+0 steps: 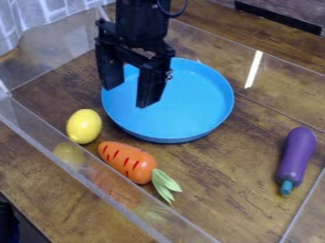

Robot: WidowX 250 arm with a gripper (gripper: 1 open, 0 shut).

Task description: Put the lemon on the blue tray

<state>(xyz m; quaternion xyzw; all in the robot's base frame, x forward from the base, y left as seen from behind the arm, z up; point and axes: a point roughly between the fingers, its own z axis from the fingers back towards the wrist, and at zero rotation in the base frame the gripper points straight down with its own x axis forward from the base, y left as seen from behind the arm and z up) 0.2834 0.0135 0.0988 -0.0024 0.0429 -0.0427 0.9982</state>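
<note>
The lemon (84,125) is a small yellow oval lying on the wooden table just left of the blue tray (191,119), a large round shallow dish. My gripper (129,89) hangs over the tray's left rim, pointing down, its two black fingers (150,88) spread wide with nothing between them. It stands up and to the right of the lemon, apart from it.
An orange carrot (127,161) with green leaves lies in front of the tray, close to the lemon. A purple eggplant (296,158) rests at the right. Clear plastic walls (51,152) border the table on the left and front.
</note>
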